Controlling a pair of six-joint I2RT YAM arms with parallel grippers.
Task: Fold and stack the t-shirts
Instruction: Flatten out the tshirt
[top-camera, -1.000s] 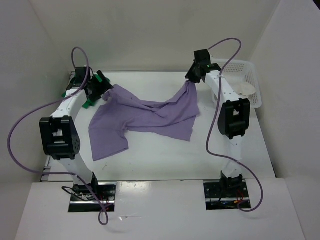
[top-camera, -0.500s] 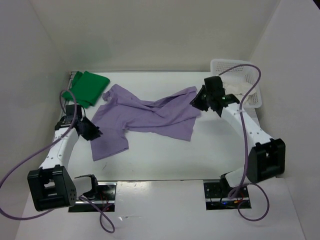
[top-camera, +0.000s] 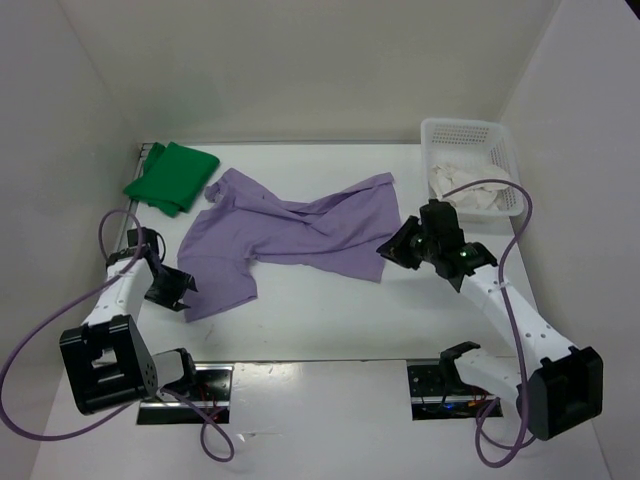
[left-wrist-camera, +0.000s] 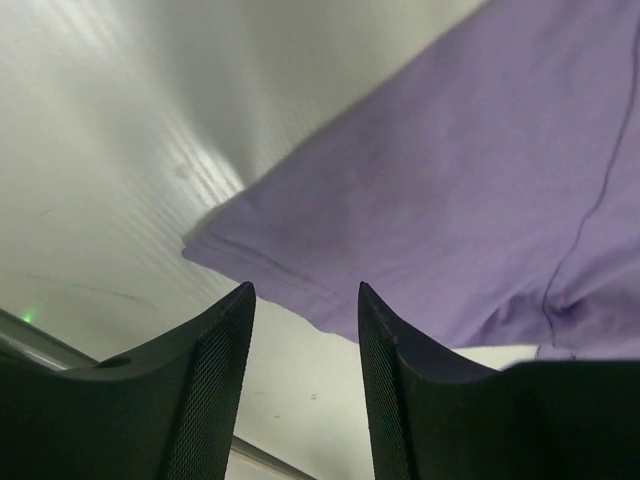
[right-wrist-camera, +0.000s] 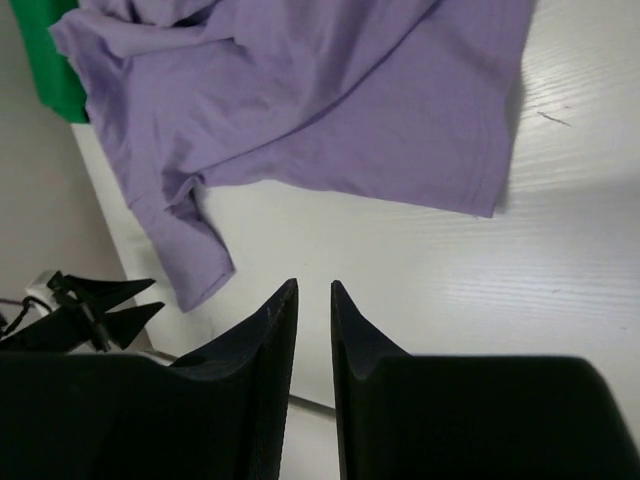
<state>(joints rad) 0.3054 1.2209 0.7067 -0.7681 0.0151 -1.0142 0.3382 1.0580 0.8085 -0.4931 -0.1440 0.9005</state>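
Your left gripper has pulled back to the near side and faces the purple shirt's hem corner with jaws apart and empty. Your right gripper has let its corner go, jaws nearly together and holding nothing. The purple shirt now lies rumpled mid-table, folding unstarted. Beyond, the green shirt sits folded and the cream shirt waits in the basket. No writing is readable.

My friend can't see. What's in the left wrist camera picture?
A corner of a purple t-shirt lies on a white table. At the bottom, two black jaws stand apart with nothing between them, aimed at the shirt's hemmed edge.
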